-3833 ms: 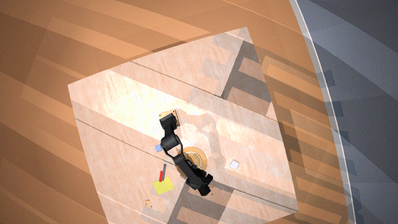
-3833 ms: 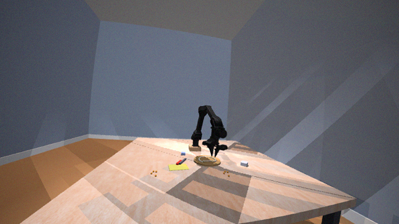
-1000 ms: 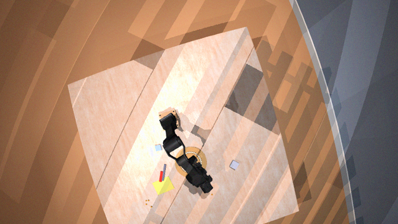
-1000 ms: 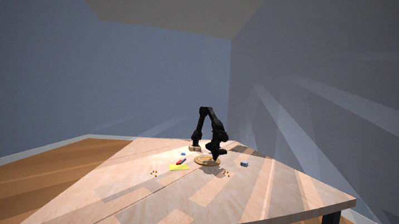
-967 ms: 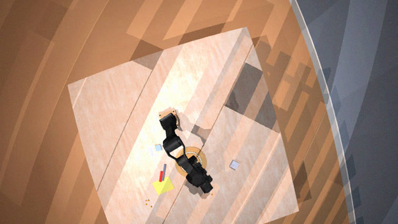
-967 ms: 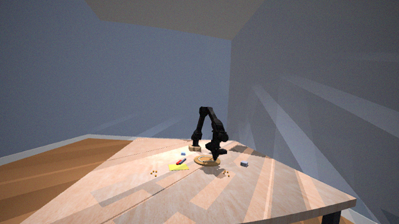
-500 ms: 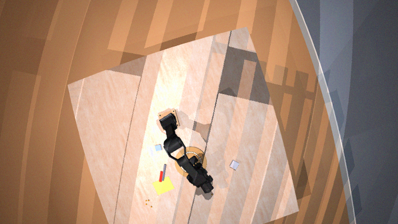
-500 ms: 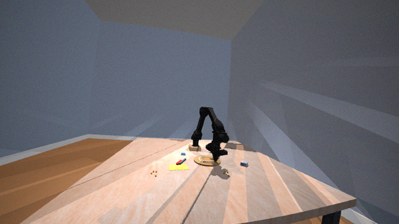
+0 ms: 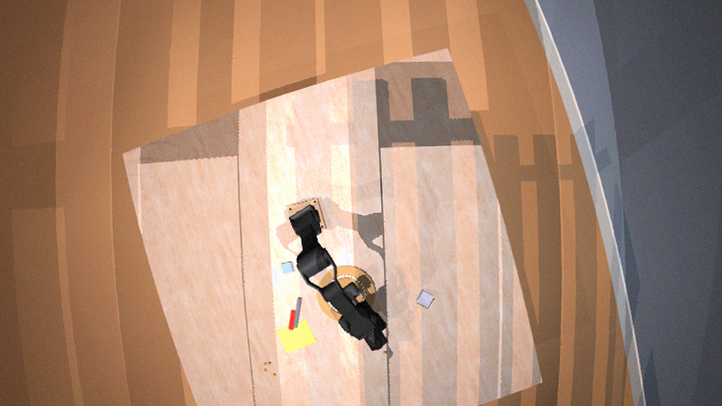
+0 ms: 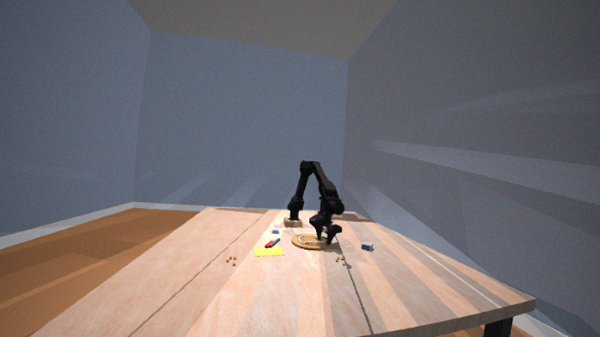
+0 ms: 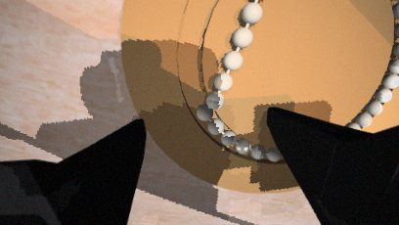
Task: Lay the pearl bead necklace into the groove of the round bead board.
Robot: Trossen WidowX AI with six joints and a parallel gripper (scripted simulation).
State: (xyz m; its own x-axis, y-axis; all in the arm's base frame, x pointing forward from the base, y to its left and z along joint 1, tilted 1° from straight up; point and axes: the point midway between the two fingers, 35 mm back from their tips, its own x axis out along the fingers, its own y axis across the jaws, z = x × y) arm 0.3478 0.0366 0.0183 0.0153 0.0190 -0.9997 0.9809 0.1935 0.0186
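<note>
Striped sunlight crosses the pale wooden tabletop point(image 9: 190, 236) point(image 10: 163, 291), where the black two-fingered end effector point(image 9: 379, 340) point(image 10: 324, 242) point(image 11: 206, 120) stands wide open, gripping nothing, at the wrist view's lower edge. Closing or sweeping sideways, a fingertip could snag the strand and drag seated beads out. Beyond, the white pearl bead necklace point(image 9: 363, 289) point(image 10: 301, 238) point(image 11: 233, 61) lies on the round tan wooden bead board point(image 9: 330, 310) point(image 10: 297, 244) point(image 11: 313, 59), curved along the groove near the bottom but cutting straight inside it toward the top.

Pearl necklace point(image 9: 346, 276) point(image 10: 305, 242) point(image 11: 233, 61): round white beads, strung, lying in a bent loop on the round tan bd point(image 9: 368, 282) point(image 10: 297, 244) point(image 11: 313, 59). Bd's flat on the table, w/ a thin curved groove; some beads sit inside its line.
</note>
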